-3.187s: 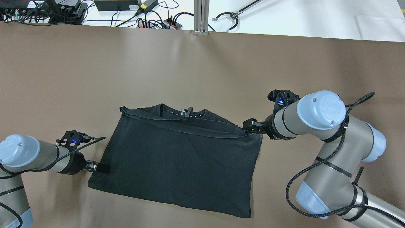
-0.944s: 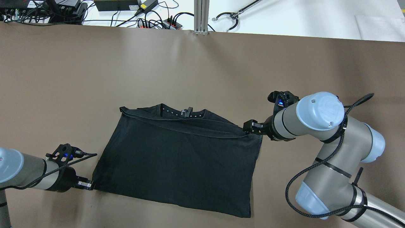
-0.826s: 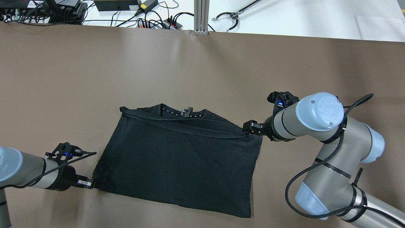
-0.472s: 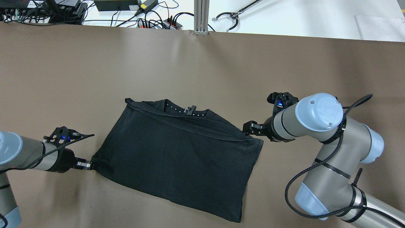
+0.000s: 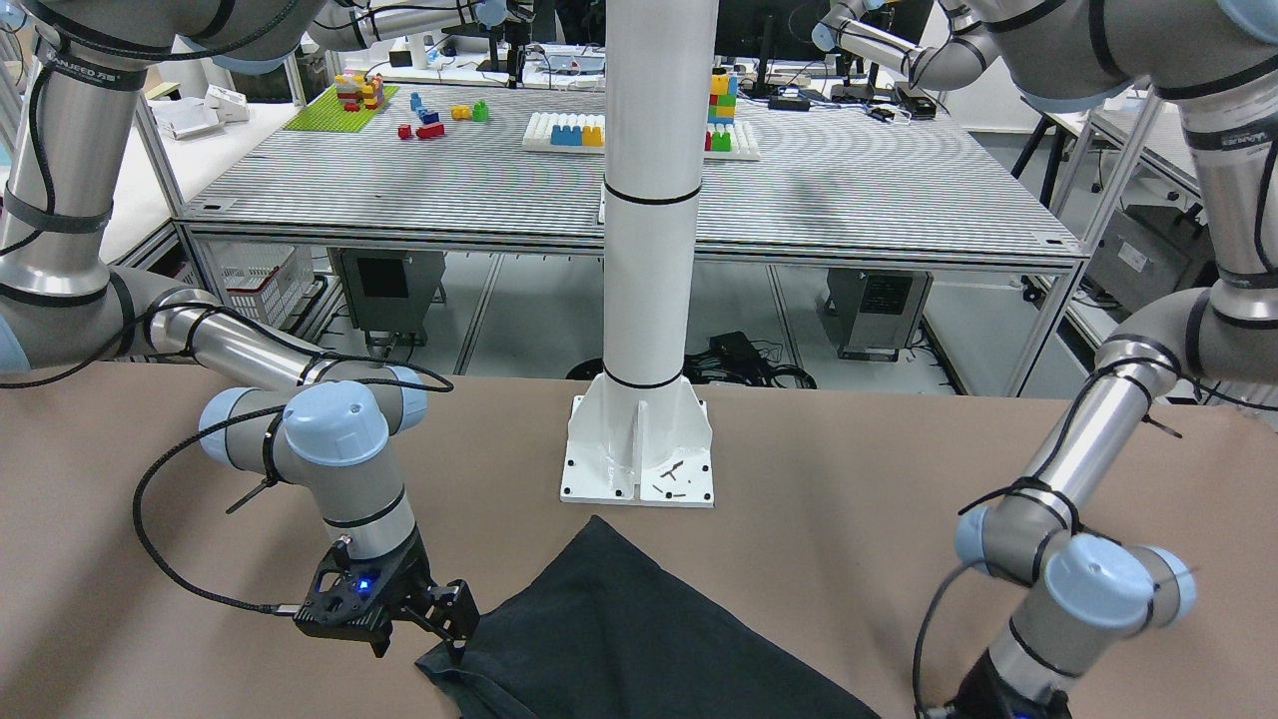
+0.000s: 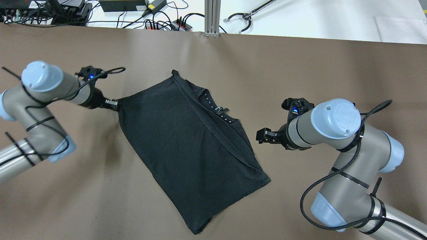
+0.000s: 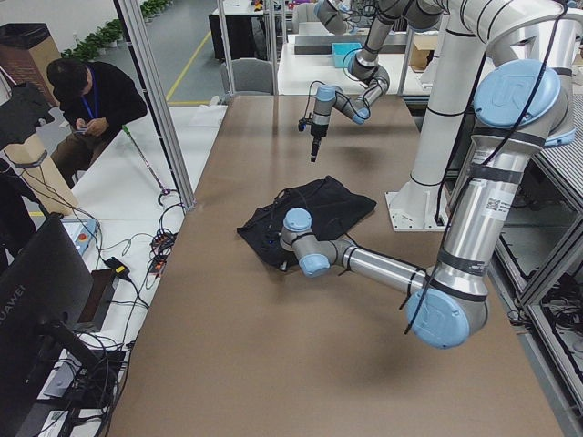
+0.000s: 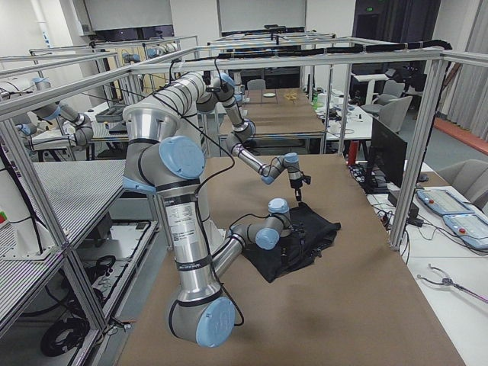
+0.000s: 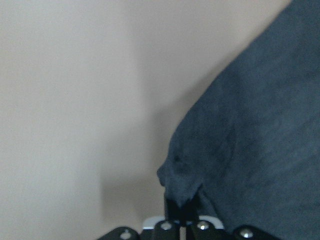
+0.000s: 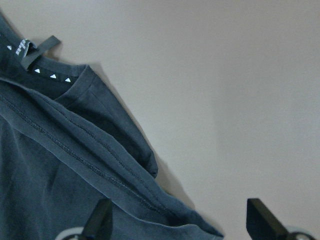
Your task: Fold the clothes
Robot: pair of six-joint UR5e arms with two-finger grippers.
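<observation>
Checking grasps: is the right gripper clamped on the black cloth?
No, the right gripper is wide open; nothing of the black cloth is pinched in it.

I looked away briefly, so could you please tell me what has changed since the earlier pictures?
The left tool, shut on a corner of the black cloth, swung toward the far side of the table, dragging the cloth round so it lies diagonally. The right tool still stands open, holding nothing. The right arm stayed where it was.
</observation>
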